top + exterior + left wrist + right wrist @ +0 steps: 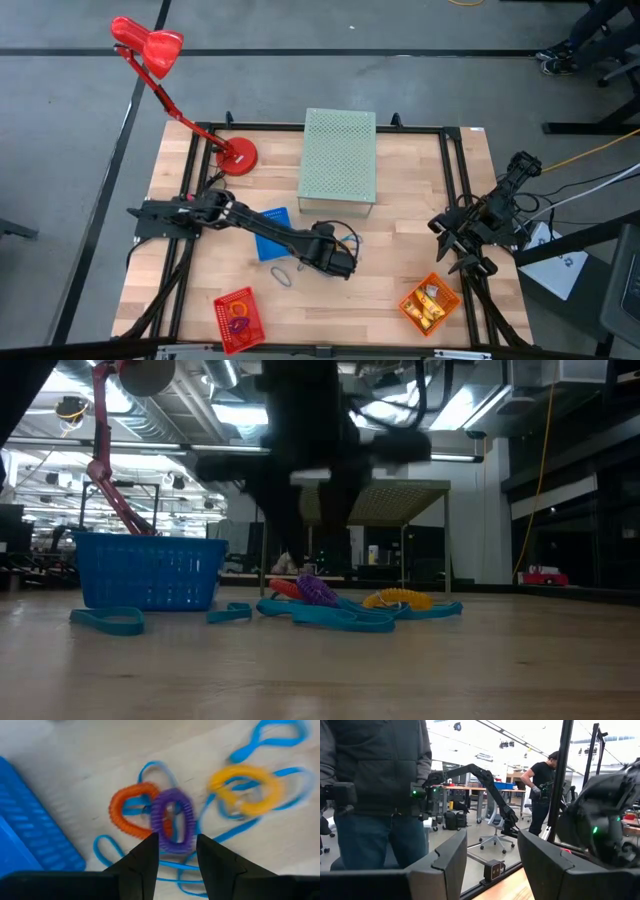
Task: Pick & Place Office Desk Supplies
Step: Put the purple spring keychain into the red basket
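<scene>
A purple coiled loop [172, 820] lies on the wooden surface [400, 250] near its middle, in a small heap of supplies just in front of the pale green perforated box [339, 155]. In the left wrist view its oval runs lengthwise toward the camera, and it overlaps an orange coiled loop [131, 810] beside it. A yellow coiled loop [247, 790] lies a little apart, and thin blue bands [272, 737] thread under and around all three. Seen level from the low view, the heap lies flat and spreads sideways, with more blue bands [107, 620] strung out toward the blue mesh basket [150, 570].

The left hand [176, 847] hangs just over the near end of the purple loop, its two dark fingers [145, 860] set narrowly apart on either side of it and holding nothing. From above, the left arm covers most of the heap; only a pale loop [281, 275] shows clear beside it. In the low view the arm is a dark blur above the loops, so contact cannot be judged there.

The right hand [468, 245] waits at the surface's right edge, fingers partly open and empty. A red mesh basket [239, 318] and an orange mesh basket [429, 303] sit at the front, and a red desk lamp [150, 45] stands at the back left. Beyond the surface, the right wrist view shows a person [375, 785] standing close.
</scene>
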Controlling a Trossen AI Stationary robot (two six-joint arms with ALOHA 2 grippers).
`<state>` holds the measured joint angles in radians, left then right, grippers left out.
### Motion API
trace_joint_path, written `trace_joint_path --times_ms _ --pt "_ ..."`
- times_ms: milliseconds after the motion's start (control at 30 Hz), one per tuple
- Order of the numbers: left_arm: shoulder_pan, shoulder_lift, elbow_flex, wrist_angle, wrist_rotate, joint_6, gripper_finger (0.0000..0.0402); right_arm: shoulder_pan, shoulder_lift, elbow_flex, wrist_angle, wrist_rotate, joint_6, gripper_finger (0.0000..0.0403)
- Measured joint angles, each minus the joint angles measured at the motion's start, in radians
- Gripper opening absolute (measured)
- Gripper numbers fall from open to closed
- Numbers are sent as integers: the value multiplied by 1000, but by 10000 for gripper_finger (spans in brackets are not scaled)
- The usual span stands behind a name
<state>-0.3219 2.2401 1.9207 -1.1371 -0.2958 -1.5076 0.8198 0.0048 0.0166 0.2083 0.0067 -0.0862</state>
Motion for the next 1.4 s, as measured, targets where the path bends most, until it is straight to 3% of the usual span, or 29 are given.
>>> trace_joint_path --times_ms 433,833,1167,1400 --pt "-16 20 -4 -7 -23 -44 129 0 0 0 -19 0 29 179" --pt "-10 24 -102 141 81 -27 126 0 0 0 -23 0 29 178" --pt "-4 14 -20 128 67 116 13 0 0 0 -31 4 26 178" --pt "5 13 67 110 48 200 10 0 0 0 -31 4 27 178"
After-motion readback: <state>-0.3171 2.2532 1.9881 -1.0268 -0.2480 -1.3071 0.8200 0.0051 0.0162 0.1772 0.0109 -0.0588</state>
